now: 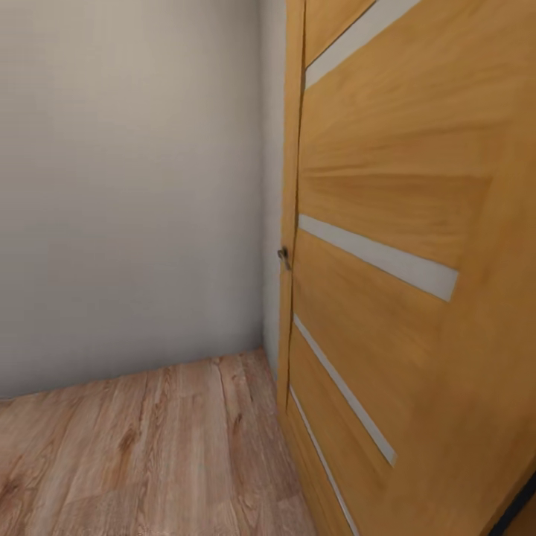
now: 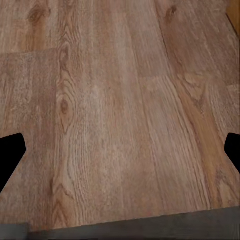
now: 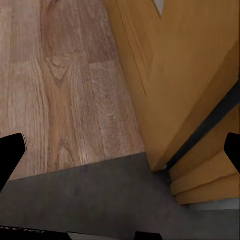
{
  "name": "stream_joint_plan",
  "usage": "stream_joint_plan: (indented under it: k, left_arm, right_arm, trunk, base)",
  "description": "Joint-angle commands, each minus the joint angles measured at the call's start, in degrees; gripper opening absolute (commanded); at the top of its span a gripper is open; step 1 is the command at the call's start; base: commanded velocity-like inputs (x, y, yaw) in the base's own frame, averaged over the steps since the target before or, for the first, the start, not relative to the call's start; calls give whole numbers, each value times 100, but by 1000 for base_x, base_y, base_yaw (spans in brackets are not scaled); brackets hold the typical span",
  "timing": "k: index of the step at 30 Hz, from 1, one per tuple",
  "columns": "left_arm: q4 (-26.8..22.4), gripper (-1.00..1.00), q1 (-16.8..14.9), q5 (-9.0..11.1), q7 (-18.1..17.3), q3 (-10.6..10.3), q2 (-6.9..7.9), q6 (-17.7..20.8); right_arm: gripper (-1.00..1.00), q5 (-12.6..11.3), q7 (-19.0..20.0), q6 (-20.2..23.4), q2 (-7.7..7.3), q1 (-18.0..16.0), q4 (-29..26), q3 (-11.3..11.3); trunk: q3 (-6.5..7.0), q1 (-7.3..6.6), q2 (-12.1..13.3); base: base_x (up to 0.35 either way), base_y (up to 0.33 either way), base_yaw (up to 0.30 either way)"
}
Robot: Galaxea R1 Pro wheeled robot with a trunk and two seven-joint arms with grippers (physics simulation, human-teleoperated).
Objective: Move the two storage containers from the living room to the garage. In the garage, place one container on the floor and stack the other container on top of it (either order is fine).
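Head view: facing a corner, close up to an orange-brown wooden door with slim pale inlaid stripes point(image 1: 402, 223), swung part way open, its small dark metal handle point(image 1: 284, 257) at the edge; plain matte pale grey wall point(image 1: 126, 186) beside it; light wood plank floor point(image 1: 149, 454) with visible grain and knots below. Probably mid-transit, squeezing past the door on the way between rooms. No orange-red storage containers here, so whereabouts of both cannot be told

Left wrist view: aimed straight down at the plank floor, long boards with swirling grain. Left pincer point(image 2: 120, 150) spread wide, black fingertips point(image 2: 11, 150) at the two edges, nothing between them, likely carried idle while driving

Right wrist view: plank floor meeting a strip of dark grey, matte, speckled surface point(image 3: 100, 200), possibly a threshold or part of the robot's base, hard to say. Smooth door edge close by, dark gap beneath. Right pincer point(image 3: 120, 152) likewise spread and empty
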Motion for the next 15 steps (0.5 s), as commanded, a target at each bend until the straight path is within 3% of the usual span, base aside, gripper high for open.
stream_joint_plan:
  k: [1,4,10,15]
  left_arm:
    - [22,100,14,-21,33,17,-13,-68]
    - [17,100,94,-30,67,16,-70,-290]
    - [6,100,114,-12,32,1,-80,-332]
    - [5,100,115,-4,9,-26,-69,204]
  right_arm:
    - [100,8,5,-21,-1,-2,6,-2]
    - [100,8,5,-20,-2,-2,6,0]
    - [100,2,-7,-20,-3,-2,6,-2]
    - [100,-8,-12,-20,5,-2,6,-2]
  trunk:
    - [-4,0,-3]
    - [-4,0,-3]
    - [-4,0,-3]
    - [-4,0,-3]
  base:
    - [0,0,293]
    - [0,0,293]
    - [0,0,293]
    - [0,0,293]
